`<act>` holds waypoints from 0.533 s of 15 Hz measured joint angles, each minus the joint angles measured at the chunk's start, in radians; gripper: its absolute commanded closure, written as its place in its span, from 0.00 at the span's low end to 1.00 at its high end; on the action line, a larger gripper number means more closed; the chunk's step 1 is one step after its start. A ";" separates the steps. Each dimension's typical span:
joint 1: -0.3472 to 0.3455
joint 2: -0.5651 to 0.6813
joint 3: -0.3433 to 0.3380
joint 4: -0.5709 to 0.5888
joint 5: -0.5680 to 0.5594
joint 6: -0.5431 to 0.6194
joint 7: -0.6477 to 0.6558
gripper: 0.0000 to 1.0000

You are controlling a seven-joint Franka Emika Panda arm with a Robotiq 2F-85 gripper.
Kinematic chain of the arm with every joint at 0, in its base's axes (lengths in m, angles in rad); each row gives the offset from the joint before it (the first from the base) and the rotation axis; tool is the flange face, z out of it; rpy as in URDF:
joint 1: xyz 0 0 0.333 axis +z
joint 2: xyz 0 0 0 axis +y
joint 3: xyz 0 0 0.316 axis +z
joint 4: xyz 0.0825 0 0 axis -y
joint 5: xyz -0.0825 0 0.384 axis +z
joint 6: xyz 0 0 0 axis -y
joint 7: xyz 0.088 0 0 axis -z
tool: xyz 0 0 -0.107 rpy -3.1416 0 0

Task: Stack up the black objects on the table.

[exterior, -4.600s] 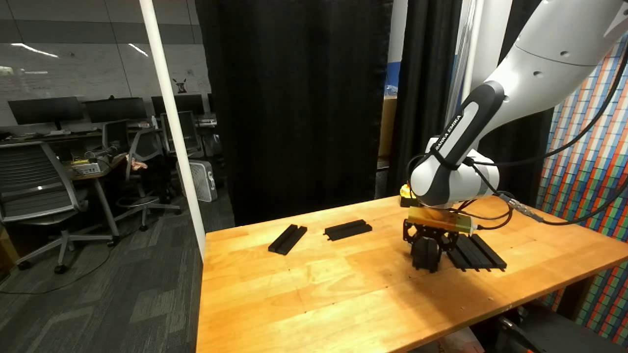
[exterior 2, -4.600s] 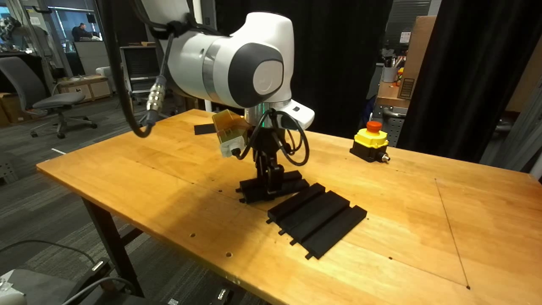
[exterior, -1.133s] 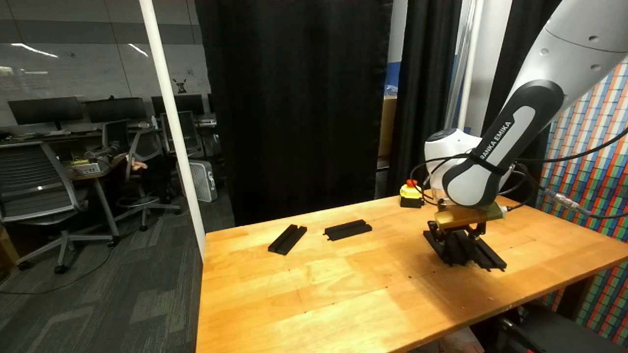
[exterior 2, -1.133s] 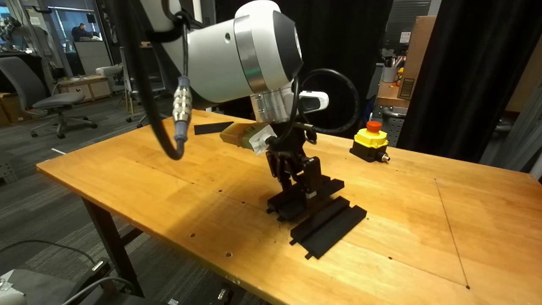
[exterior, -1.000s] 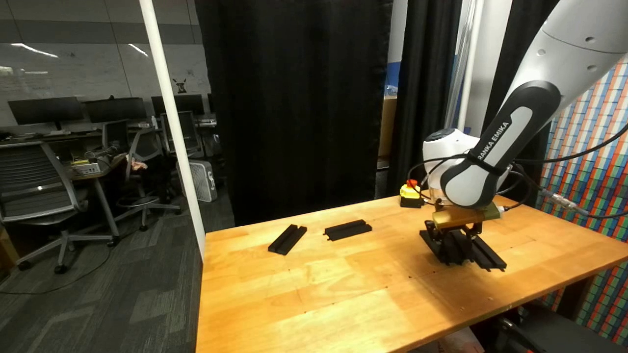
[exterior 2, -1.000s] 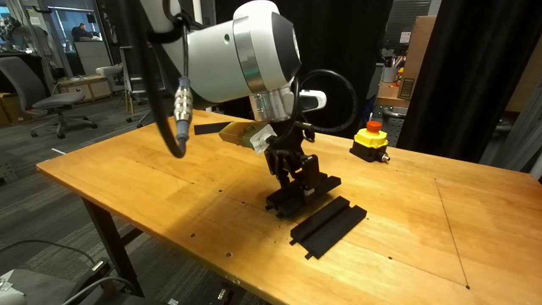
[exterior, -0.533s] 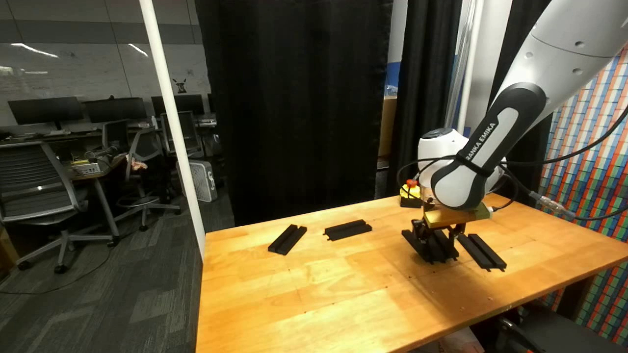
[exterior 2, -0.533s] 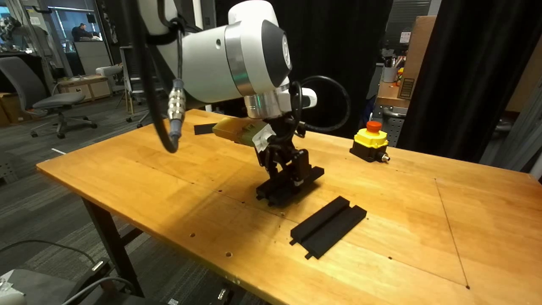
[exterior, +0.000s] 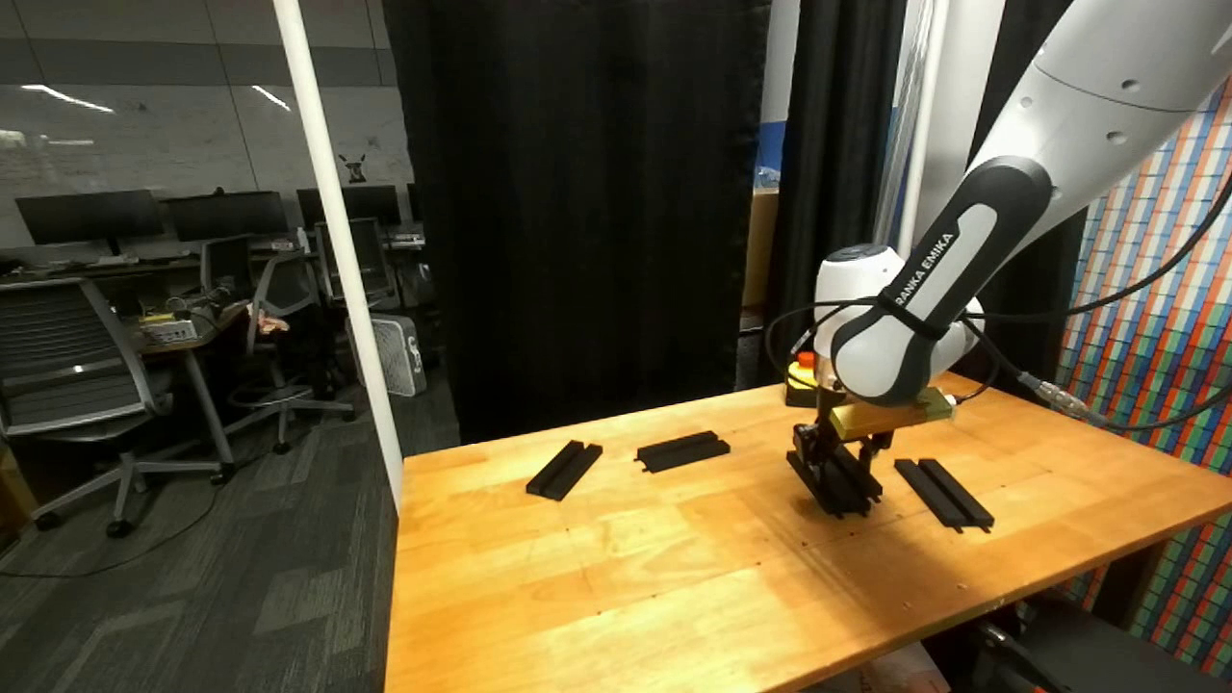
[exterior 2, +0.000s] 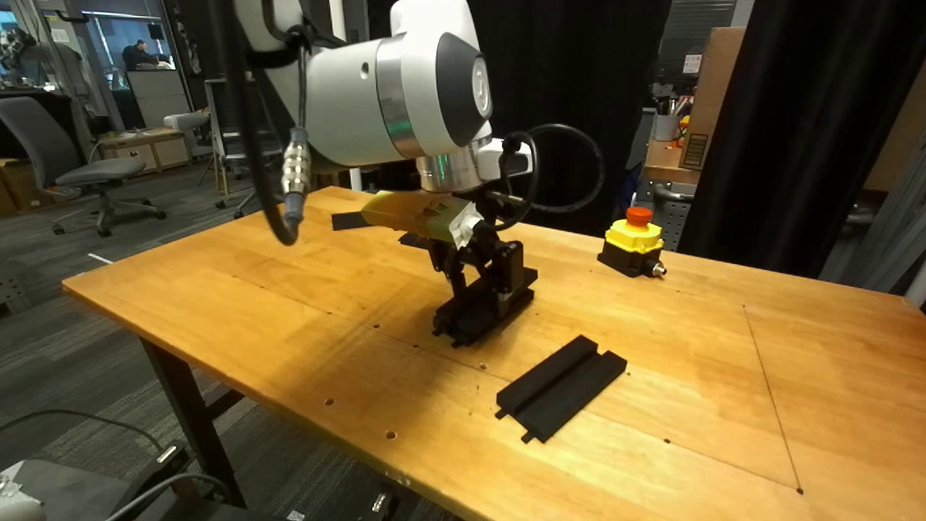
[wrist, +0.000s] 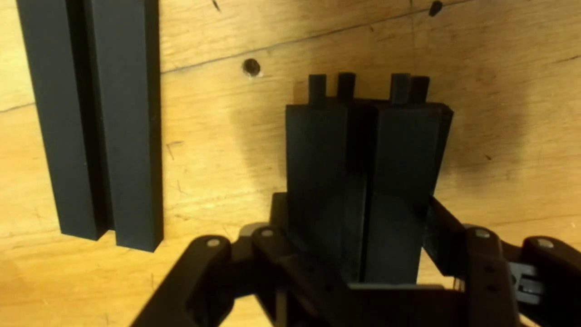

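The gripper [wrist: 356, 213] clasps a matte-black slab [wrist: 317, 150], grooved lengthwise, with two stubby tabs at one end. Just beneath it is a lower slab [exterior 2: 524, 301], slightly out of line; contact is unclear. Near the gripper a third slab [exterior 2: 575, 395] lies flat on the table [exterior 2: 723, 398], while a fourth slab [exterior: 570, 472] and a fifth slab [exterior: 688, 455] lie farther from it.

Black curtain [exterior: 597, 212], grey carpeted floor [exterior: 289, 539], mesh-backed office chair [exterior: 77, 337], dark monitors [exterior: 91, 219] against a pale wall [exterior: 173, 144].
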 measured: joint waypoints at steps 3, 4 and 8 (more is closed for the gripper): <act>0.001 0.000 0.002 0.015 0.065 0.000 -0.047 0.55; 0.001 0.000 0.003 0.019 0.086 0.000 -0.062 0.55; 0.001 0.002 0.007 0.025 0.188 -0.001 -0.117 0.55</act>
